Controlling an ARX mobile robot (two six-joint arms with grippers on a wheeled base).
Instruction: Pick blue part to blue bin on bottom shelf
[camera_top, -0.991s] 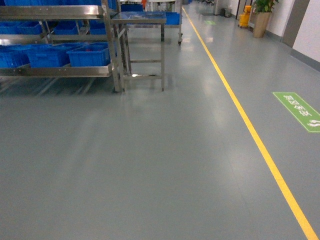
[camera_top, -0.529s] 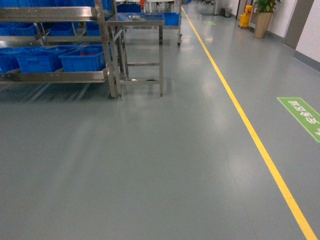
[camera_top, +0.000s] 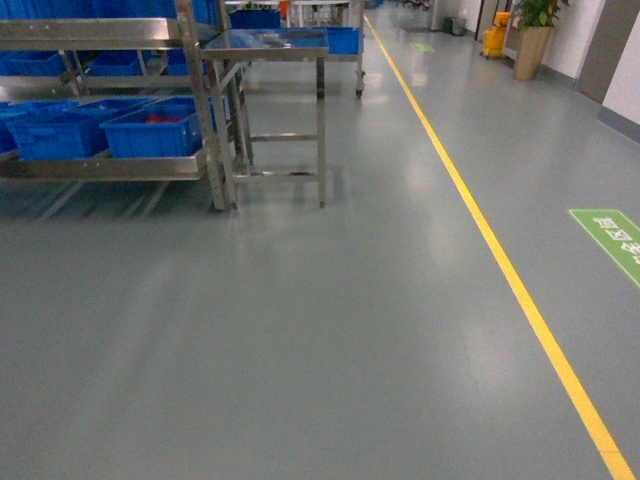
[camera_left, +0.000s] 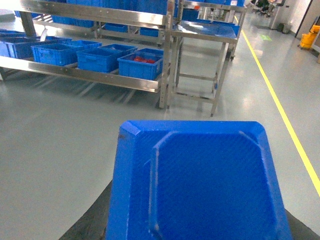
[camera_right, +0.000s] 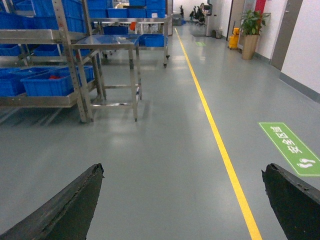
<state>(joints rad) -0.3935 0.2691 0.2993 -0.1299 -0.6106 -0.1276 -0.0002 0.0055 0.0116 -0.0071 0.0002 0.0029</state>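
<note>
Carrying a blue tray (camera_left: 200, 185), your left hand's opening is hidden; right hand (camera_right: 185, 205) gapes empty; the rack (camera_top: 110, 165) is far off.

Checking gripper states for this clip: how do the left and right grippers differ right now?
The left gripper has a bright blue block filling the space between its fingers, which are almost hidden behind it; the right gripper holds nothing, and bare grey floor shows between its dark fingers. The right's fingers stand wide apart. Both point across the floor toward the steel rack of blue crates, neither near it.
</note>
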